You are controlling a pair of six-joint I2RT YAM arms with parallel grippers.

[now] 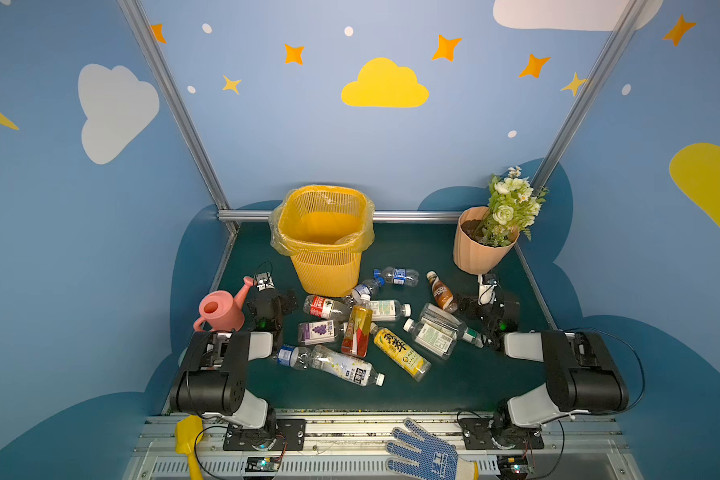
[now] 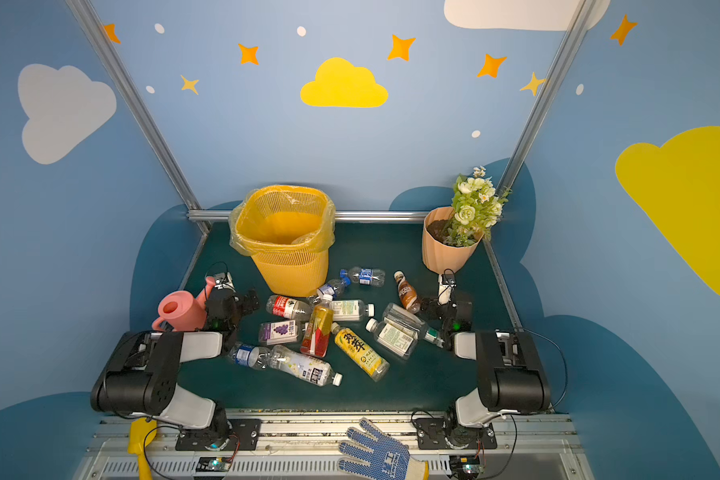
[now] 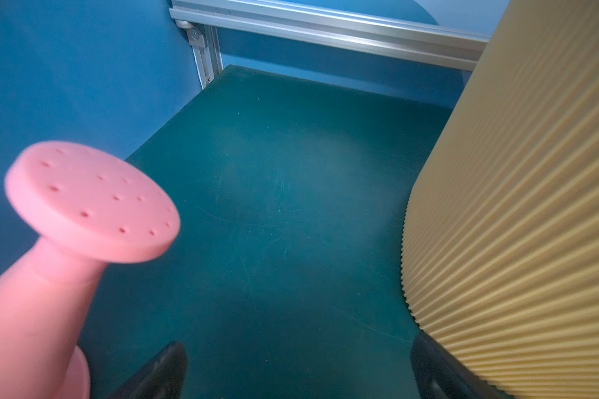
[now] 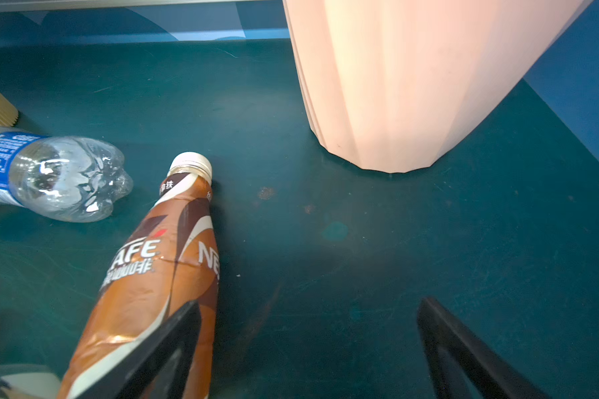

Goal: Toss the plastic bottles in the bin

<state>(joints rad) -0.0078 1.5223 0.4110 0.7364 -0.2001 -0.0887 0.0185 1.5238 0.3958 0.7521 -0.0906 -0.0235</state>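
Overlapping plastic bottles (image 1: pixel 356 328) partly hide one another

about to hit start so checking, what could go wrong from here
The open left gripper sits between the pink watering can and the bin; turning inward might knock the can.
The open right gripper is close to the flower pot; reaching forward could bump it.
The red-yellow bottle lies against others; grabbing it may roll neighbours.

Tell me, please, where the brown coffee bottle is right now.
In both top views the brown coffee bottle lies on the right of the table, near the peach flower pot and beside the open right gripper.
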